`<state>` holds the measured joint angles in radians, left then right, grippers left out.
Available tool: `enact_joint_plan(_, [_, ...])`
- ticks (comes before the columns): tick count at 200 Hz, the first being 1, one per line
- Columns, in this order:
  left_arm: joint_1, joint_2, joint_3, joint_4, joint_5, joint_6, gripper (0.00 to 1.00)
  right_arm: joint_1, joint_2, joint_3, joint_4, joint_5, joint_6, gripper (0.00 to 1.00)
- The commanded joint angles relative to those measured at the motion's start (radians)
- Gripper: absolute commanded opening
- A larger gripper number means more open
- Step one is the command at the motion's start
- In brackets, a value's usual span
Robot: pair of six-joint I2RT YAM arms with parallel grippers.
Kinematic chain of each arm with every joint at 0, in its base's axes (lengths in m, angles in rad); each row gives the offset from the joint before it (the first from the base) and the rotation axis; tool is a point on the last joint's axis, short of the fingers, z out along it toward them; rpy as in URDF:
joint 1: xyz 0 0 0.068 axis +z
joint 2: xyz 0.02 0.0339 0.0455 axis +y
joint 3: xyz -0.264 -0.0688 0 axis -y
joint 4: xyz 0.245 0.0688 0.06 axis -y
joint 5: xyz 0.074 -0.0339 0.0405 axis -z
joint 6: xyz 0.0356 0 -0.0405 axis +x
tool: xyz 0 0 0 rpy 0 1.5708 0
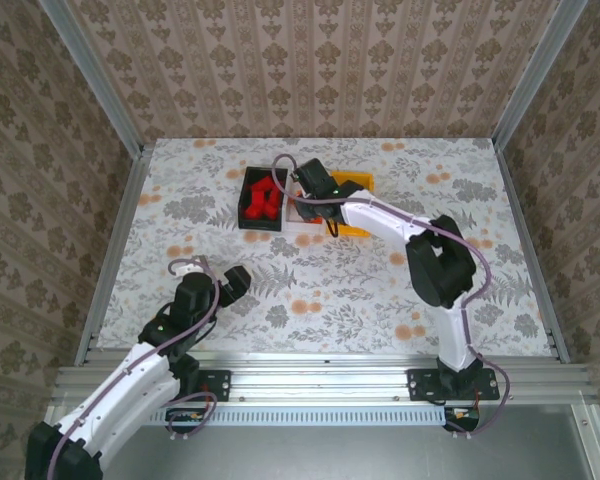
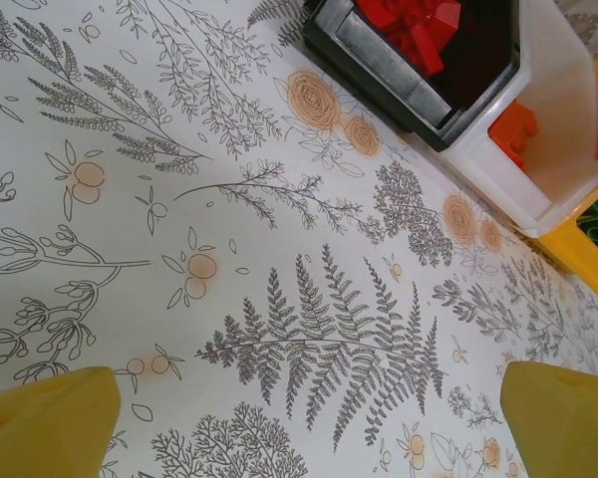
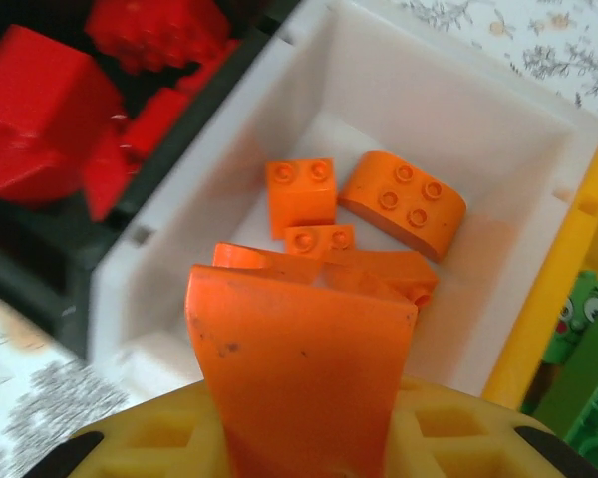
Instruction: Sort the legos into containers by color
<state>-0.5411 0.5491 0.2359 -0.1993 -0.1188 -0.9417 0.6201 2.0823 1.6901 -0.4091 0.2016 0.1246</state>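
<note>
Floral table, bins at far centre. Right gripper fingers are opening around an orange brick above the white bin, which holds orange bricks. Black bin, touching its left side, holds red bricks; yellow bin, on its right, green bricks. Left gripper fingers spread wide over the table, near left.

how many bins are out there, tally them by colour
black bin: 1
white bin: 1
yellow bin: 1
total: 3
</note>
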Motion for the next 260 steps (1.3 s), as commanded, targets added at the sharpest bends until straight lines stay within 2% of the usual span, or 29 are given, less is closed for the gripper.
enact_joint_plan(1, [0.013, -0.011, 0.022, -0.032, 0.024, 0.024, 1.00, -0.020, 0.060, 0.127, -0.070, -0.045, -0.028, 0.35])
enact_joint_plan(24, [0.020, -0.011, 0.019, -0.026, 0.036, 0.027, 1.00, -0.031, 0.135, 0.231, -0.121, -0.053, -0.039, 0.39])
enact_joint_plan(38, [0.024, -0.012, 0.019, -0.027, 0.042, 0.030, 1.00, -0.034, 0.165, 0.273, -0.152, -0.056, -0.042, 0.49])
enact_joint_plan(48, [0.027, -0.012, 0.019, -0.026, 0.046, 0.032, 1.00, -0.034, 0.176, 0.293, -0.163, -0.054, -0.045, 0.53])
enact_joint_plan(81, [0.032, -0.012, 0.022, -0.028, 0.060, 0.035, 1.00, -0.033, 0.110, 0.259, -0.151, -0.031, -0.036, 0.56])
enact_joint_plan(108, [0.032, -0.011, 0.044, -0.038, 0.060, 0.066, 1.00, -0.021, -0.076, 0.101, -0.063, -0.049, -0.007, 0.58])
enact_joint_plan(153, [0.032, 0.005, 0.233, -0.129, 0.038, 0.180, 1.00, 0.042, -0.579, -0.352, 0.180, -0.093, 0.029, 0.68])
enact_joint_plan(165, [0.028, 0.019, 0.312, -0.152, 0.056, 0.234, 1.00, 0.074, -0.700, -0.455, 0.208, -0.070, 0.018, 0.73])
enact_joint_plan(168, [0.027, 0.023, 0.334, -0.164, 0.051, 0.245, 1.00, 0.083, -0.733, -0.476, 0.211, -0.057, 0.014, 0.80])
enact_joint_plan(172, [0.025, 0.030, 0.361, -0.183, 0.036, 0.257, 1.00, 0.096, -0.773, -0.503, 0.214, -0.034, 0.004, 0.89])
enact_joint_plan(174, [0.024, 0.034, 0.376, -0.194, 0.026, 0.264, 1.00, 0.102, -0.791, -0.512, 0.214, -0.021, 0.001, 0.96])
enact_joint_plan(177, [0.021, 0.039, 0.397, -0.209, 0.011, 0.276, 1.00, 0.111, -0.816, -0.536, 0.217, 0.004, 0.007, 0.99])
enact_joint_plan(193, [0.013, 0.080, 0.491, -0.297, -0.124, 0.317, 1.00, 0.140, -0.935, -0.690, 0.295, 0.146, 0.113, 1.00])
enact_joint_plan(208, [0.012, 0.116, 0.530, -0.383, -0.267, 0.214, 1.00, 0.135, -1.015, -0.817, 0.364, 0.245, 0.165, 1.00])
enact_joint_plan(224, [0.009, 0.122, 0.454, -0.211, -0.265, 0.315, 1.00, 0.117, -1.070, -0.890, 0.356, 0.315, 0.158, 1.00])
enact_joint_plan(233, [0.009, 0.126, 0.400, -0.103, -0.306, 0.378, 1.00, 0.091, -1.097, -0.929, 0.357, 0.321, 0.140, 1.00])
enact_joint_plan(244, [0.009, 0.129, 0.314, 0.078, -0.382, 0.524, 1.00, 0.054, -1.126, -0.988, 0.396, 0.336, 0.101, 1.00])
enact_joint_plan(260, [0.018, 0.143, 0.147, 0.422, -0.456, 0.825, 1.00, -0.003, -1.156, -1.095, 0.539, 0.345, 0.028, 1.00])
